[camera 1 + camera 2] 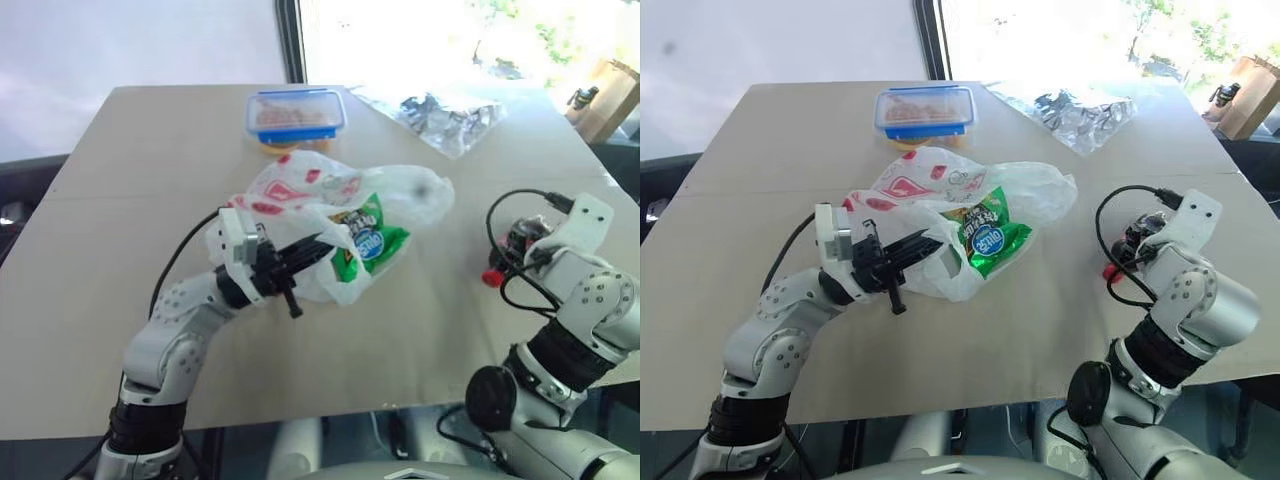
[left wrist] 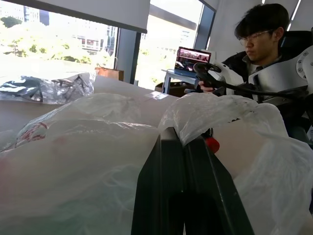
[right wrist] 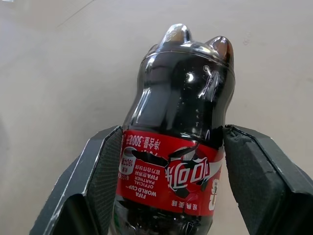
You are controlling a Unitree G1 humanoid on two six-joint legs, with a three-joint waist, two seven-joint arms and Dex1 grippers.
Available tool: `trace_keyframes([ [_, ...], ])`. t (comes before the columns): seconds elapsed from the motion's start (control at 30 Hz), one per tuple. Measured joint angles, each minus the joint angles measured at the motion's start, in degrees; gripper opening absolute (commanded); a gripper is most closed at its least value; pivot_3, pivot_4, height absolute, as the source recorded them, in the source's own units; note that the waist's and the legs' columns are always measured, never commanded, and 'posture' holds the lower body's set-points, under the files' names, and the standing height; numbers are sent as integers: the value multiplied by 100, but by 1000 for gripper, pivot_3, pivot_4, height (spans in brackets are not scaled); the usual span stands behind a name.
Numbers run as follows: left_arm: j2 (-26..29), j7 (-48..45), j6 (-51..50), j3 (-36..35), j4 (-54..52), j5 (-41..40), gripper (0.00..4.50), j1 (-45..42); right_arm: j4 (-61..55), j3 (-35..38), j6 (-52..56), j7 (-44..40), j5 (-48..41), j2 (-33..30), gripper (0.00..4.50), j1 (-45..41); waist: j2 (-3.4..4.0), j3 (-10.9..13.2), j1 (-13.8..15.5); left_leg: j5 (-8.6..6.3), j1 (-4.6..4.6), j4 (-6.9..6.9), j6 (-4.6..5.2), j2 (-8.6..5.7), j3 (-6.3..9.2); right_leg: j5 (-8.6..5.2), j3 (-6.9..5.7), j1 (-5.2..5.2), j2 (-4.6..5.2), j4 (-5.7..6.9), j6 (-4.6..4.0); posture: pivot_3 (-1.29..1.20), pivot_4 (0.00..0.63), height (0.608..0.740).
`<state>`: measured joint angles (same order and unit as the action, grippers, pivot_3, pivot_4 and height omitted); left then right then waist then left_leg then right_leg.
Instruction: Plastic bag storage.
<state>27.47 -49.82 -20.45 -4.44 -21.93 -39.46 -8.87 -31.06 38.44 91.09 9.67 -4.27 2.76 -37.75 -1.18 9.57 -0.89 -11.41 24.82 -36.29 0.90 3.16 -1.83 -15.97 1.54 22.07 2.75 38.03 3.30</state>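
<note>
The plastic bag [image 1: 330, 195] is thin, white and marked in red, and lies bunched at the middle of the table [image 1: 120, 250]. A green chip packet [image 1: 372, 240] shows through its near side. My left gripper [image 1: 310, 250] is shut on a fold of the bag's near edge; the left wrist view shows the film pinched between the black fingers [image 2: 168, 161]. At the right, my right gripper [image 3: 171, 134] is shut on a small dark cola bottle [image 3: 181, 98] with a red label, one pad on each side. The bottle's red cap [image 1: 491, 277] shows just above the table.
A blue-lidded food box [image 1: 295, 115] stands at the far middle of the table. A clear silvery bag [image 1: 445, 118] lies at the far right, and a brown box [image 1: 605, 95] stands beyond the right corner. A person [image 2: 259, 44] sits past the table beside a laptop [image 2: 191, 58].
</note>
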Motion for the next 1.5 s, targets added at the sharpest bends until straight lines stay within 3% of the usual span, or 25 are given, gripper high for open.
trace_keyframes([
  [0.07, -24, 8, 4, 25, 0, 9, 0, -27, 228, -70, 18, -139, -70, -41, 4474, 103, 1, -1, -16, 0, -2, 0, 0, 0, -3, 0, 3, 0, 0, 0, 0, 0, 150, 740],
  [0.33, -100, 17, 113, 71, 0, 125, 0, -8, 861, -243, 72, 208, 320, 126, 4474, -91, 5, 0, -21, 0, 0, 2, 0, 0, -2, 0, 3, 3, -2, 1, -1, 0, 150, 740],
  [0.57, -176, 102, 124, 161, -32, 164, 0, 99, 1850, -383, -256, 156, 426, -380, 4474, -417, -4, -5, -25, 1, -5, -5, 1, -1, -7, 0, 8, -5, 1, -4, -1, 0, 150, 740],
  [0.7, -134, 120, 124, 154, -80, 165, 0, 169, 2217, -409, -496, -87, 302, -696, 3374, -437, -4, -5, -4, 1, -7, -5, 2, -1, -4, 0, 7, -9, 0, -4, -1, 0, 150, 740],
  [0.77, -125, 132, 124, 149, -104, 165, 0, 174, 2230, -552, -566, -243, 215, -840, 3190, -327, -4, -5, 0, 1, -5, -5, 2, -1, -4, 0, 6, -10, 1, -5, -1, 0, 150, 740],
  [0.93, -123, 238, 307, 130, -139, 354, 0, 228, 1744, -1332, -943, -1122, -245, -1478, 3190, 511, 6, 1, 13, 0, 1, -2, 2, -3, -4, -1, 7, -8, 2, -12, 0, 0, 150, 740],
  [1.13, -239, 227, 768, -66, -174, 412, 0, 470, 409, -1421, -915, -2654, -1560, -2013, 3190, 1157, 56, 31, -37, 0, 35, 8, 2, 2, -18, -1, 25, 47, -5, 0, 1, 0, 150, 740],
  [1.27, -286, 160, 963, -260, -307, 189, 0, 704, -471, -1848, -668, -3570, -2685, -2214, 3190, 883, 55, 31, -115, 0, 51, 7, 2, 8, -10, 0, 19, 59, -11, -1, 1, 0, 150, 740],
  [1.5, -81, -68, 1114, -710, -884, -258, 0, 1290, 312, -3735, -925, -3967, -2963, -2399, 3190, 332, 50, 32, -91, 0, 85, -15, 2, -2, 11, 0, -6, 67, 0, -5, 1, 0, 150, 740],
])
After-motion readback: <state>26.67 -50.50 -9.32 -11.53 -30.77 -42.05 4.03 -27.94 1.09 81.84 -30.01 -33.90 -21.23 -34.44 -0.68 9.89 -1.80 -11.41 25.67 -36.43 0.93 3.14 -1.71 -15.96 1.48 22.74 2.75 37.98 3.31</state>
